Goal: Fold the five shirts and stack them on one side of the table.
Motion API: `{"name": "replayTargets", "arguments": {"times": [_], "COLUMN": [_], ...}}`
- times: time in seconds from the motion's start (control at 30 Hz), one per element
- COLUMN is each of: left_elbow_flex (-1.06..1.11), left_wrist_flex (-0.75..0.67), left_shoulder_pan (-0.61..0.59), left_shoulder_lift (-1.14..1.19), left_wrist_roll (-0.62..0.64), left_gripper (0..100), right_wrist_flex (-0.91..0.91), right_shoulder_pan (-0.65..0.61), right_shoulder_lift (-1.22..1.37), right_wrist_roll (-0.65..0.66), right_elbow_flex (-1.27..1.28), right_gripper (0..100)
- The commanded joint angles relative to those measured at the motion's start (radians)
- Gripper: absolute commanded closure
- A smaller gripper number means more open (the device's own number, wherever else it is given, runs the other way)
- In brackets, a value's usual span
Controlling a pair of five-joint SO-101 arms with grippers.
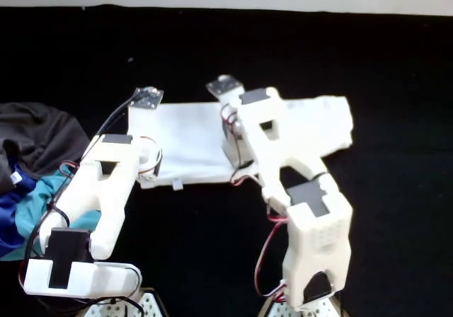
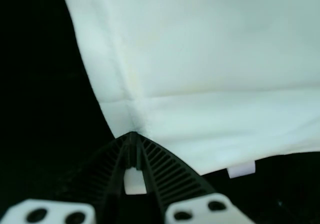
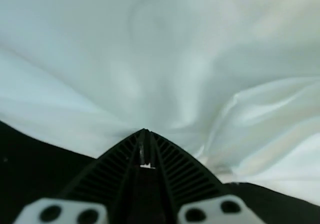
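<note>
A white shirt (image 1: 187,140) lies spread flat on the black table (image 1: 368,55), a small tag (image 1: 177,184) at its near edge. My left gripper (image 1: 144,165) sits at the shirt's left near corner; in the left wrist view the gripper (image 2: 132,137) is shut on the white shirt (image 2: 210,74) at a seam by its edge. My right gripper (image 1: 239,170) is at the middle of the near edge. In the right wrist view that gripper (image 3: 144,133) is shut on the wrinkled white shirt (image 3: 165,59), with a sliver of cloth between the fingers.
A heap of other shirts, dark grey (image 1: 39,133), blue (image 1: 14,197) and teal (image 1: 49,189), lies at the table's left edge beside the left arm. Bare black table stretches behind the white shirt and to its right.
</note>
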Motion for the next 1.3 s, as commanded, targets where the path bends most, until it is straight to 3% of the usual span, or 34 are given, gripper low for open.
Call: {"name": "replayTargets", "arguments": {"times": [0.0,0.17,0.37,0.73,0.9,1.27], "left_elbow_flex": [0.001,0.001,0.001,0.001,0.001,0.001], "left_wrist_flex": [-0.021,-0.021,-0.021,-0.021,-0.021,-0.021], "left_shoulder_pan": [0.001,0.001,0.001,0.001,0.001,0.002], "left_shoulder_lift": [0.004,0.004,0.004,0.004,0.004,0.004], "left_wrist_roll": [0.006,0.006,0.006,0.006,0.006,0.006], "left_gripper": [99,99,99,99,99,99], "right_wrist_flex": [0.012,0.021,0.033,-0.351,-0.521,-0.498], "right_shoulder_pan": [0.001,0.036,0.236,0.615,0.634,0.585], "right_shoulder_lift": [-0.163,-0.374,-0.516,-0.516,-0.518,-0.515], "right_wrist_roll": [-0.006,-0.002,0.002,0.078,0.074,0.072], "right_elbow_flex": [-0.039,-0.041,0.079,0.476,0.555,0.447], "right_gripper": [99.2,99.2,99.2,99.2,99.2,99.2]}}
